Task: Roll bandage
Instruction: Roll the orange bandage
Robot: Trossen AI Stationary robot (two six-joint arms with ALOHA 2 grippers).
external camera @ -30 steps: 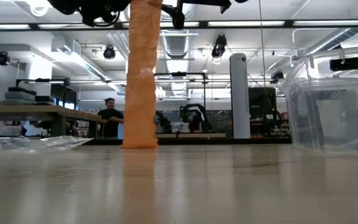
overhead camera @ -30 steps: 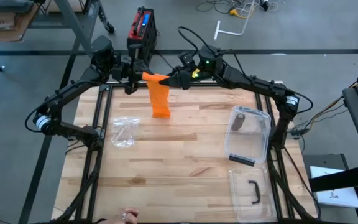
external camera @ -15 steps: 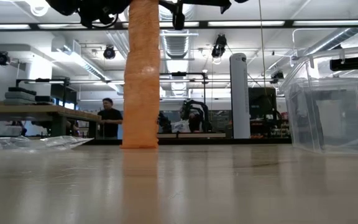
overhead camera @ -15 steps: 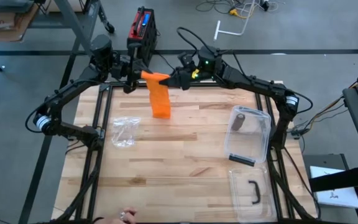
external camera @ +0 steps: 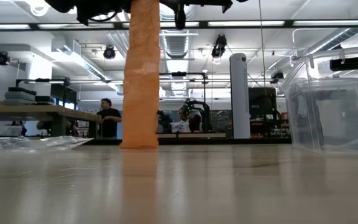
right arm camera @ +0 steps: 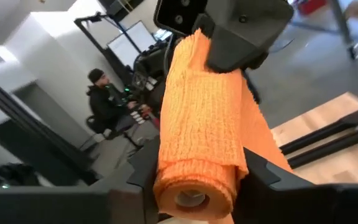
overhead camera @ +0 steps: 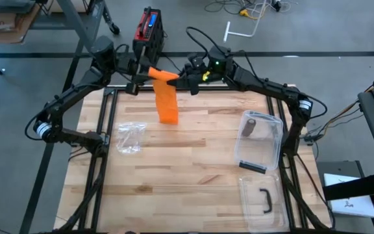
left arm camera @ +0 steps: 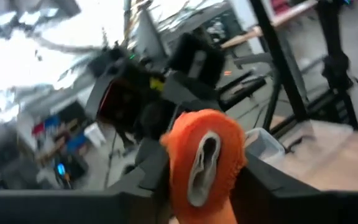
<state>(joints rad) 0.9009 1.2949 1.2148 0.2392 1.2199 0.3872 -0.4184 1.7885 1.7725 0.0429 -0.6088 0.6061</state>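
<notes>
Bandage (overhead camera: 167,104), orange and crepe-textured, is held up above the far edge of the worktop (overhead camera: 193,169), its rolled part (right arm camera: 197,177) at the top and a loose tail hanging straight down until the end touches the wood. In the low view that tail (external camera: 141,81) stands as a vertical orange strip. The left end effector (overhead camera: 139,73) and the right end effector (overhead camera: 188,80) meet at the roll from opposite sides; in each wrist view the roll sits between that arm's own two dark fingers, which press on its sides, so both end effectors are gripping the bandage. In the left wrist view the roll (left arm camera: 202,163) shows end-on, with its hollow core.

To the left of the hanging tail, on the wood, lies a crumpled clear plastic bag (overhead camera: 129,137). Well to the right of the bandage stands a clear plastic container (overhead camera: 260,141), and nearer the front edge its lid (overhead camera: 263,197) with a dark handle. Beyond the worktop, a person (right arm camera: 107,99) sits in the room.
</notes>
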